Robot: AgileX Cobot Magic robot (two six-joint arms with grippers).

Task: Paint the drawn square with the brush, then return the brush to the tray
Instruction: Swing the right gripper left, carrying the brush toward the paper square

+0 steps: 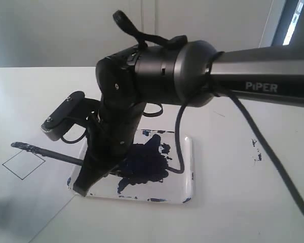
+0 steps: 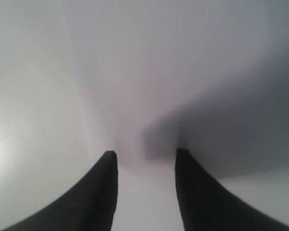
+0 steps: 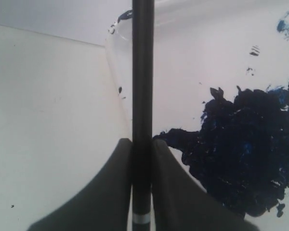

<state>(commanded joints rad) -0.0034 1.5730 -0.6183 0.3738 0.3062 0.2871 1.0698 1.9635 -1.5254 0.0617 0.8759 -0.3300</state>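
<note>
My right gripper (image 1: 83, 183) reaches down at the left end of the tray (image 1: 188, 174) and is shut on the brush (image 1: 50, 153). The black stick runs left from the fingers, and its dark tip hangs by the upper corner of the drawn square (image 1: 23, 163). That square is a thin outline with white inside. In the right wrist view the brush (image 3: 142, 72) stands pinched between both fingers of the right gripper (image 3: 142, 142), beside the tray's rim (image 3: 116, 72) and its blue-black paint blot (image 3: 245, 154). The left gripper (image 2: 144, 155) is open over a bare white surface.
The white paper sheet (image 1: 20, 207) lies at the lower left, with its edge running diagonally past the tray's corner. Blue specks (image 1: 256, 152) dot the table right of the tray. The right arm (image 1: 263, 76) and its black cable (image 1: 273, 157) span the upper right.
</note>
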